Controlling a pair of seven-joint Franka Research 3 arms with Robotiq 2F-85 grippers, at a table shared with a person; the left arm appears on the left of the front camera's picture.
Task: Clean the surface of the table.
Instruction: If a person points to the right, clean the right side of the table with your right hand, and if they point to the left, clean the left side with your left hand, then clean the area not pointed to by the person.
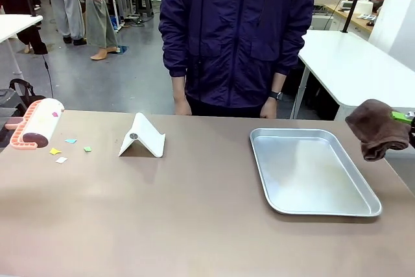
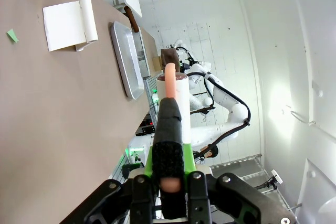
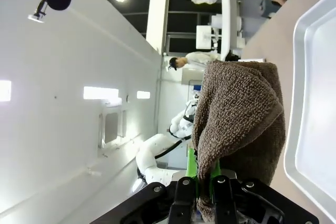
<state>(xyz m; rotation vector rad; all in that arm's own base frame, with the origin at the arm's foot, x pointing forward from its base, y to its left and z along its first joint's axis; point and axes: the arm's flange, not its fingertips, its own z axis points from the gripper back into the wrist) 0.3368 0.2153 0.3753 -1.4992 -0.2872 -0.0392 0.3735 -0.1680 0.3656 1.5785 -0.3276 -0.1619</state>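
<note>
The wide, smooth brownish-taupe worktop [image 1: 194, 225] spans the whole front view. At its far edge stands a person in a dark navy jacket [image 1: 237, 30], both hands resting by the rim. On the right half of the worktop lies a shiny silver rectangular metal tray [image 1: 311, 213]. Just past the tray's right rim, off the worktop's right side, the right tool [image 3: 202, 182] is clenched on a crumpled dark brown terry cloth [image 1: 379, 128], which hangs clear of the surface. Left of centre stands a white folded sheet stand [image 1: 144, 137], tent-shaped. At the left edge, the left tool [image 2: 170, 156] grips the pink handle of a white lint roller [image 1: 39, 123]. Between roller and stand, a few small coloured paper scraps [image 1: 55, 151] lie scattered on the worktop.
</note>
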